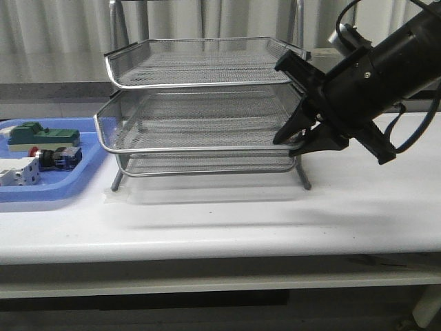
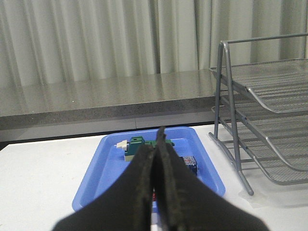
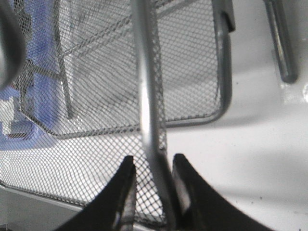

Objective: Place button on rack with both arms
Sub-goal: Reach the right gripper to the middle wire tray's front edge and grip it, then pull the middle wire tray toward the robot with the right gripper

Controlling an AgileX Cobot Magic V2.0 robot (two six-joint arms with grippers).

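Rack (image 1: 200, 103) first: my right claw (image 3: 153, 180) pinches its middle rim. My left claw (image 2: 156, 159) is closed, empty, raised short of the button (image 1: 54, 158). Next, open and grab it.

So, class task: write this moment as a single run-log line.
right gripper: straddling rack middle tier rim | left gripper: shut, empty, raised short of blue tray | button: in blue tray

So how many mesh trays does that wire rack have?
3. The top tray sits highest and furthest back, the middle tray juts forward beneath it, its right rim between the right hand fingers, and the bottom tray shows just above the table.
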